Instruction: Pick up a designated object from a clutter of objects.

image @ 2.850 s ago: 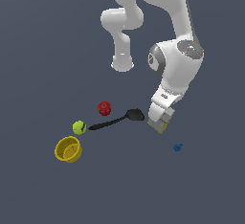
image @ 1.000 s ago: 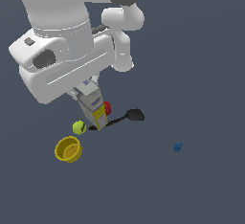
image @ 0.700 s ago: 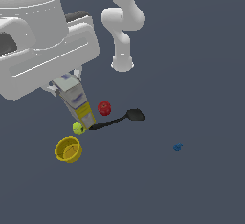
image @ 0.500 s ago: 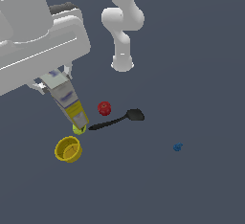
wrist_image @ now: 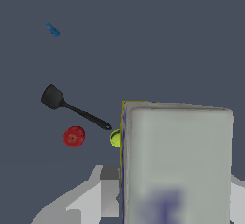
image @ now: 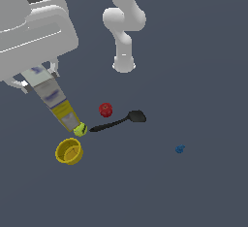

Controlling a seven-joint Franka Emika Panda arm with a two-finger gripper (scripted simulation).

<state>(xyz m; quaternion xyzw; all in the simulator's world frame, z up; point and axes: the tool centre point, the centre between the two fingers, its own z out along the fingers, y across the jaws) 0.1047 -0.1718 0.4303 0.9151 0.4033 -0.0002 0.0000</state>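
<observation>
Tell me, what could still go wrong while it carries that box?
The carton hangs tilted from the gripper, held only at its top end, so it might slip out. Its lower end appears just above the yellow-green ball and yellow bowl in the exterior view; dipping lower might knock them.

Carton (wrist_image: 177,163) filled most of the near field, held upright in the gripper (wrist_image: 143,196); grey-white face, blurred purple print low down, yellow edge strip. Yellow-green ball (wrist_image: 115,138) peeked out from behind its edge. Black spatula (wrist_image: 72,106) lay just beside the red ball (wrist_image: 74,136). Tiny blue piece (wrist_image: 53,30) sat well apart on the table (wrist_image: 158,41).
</observation>
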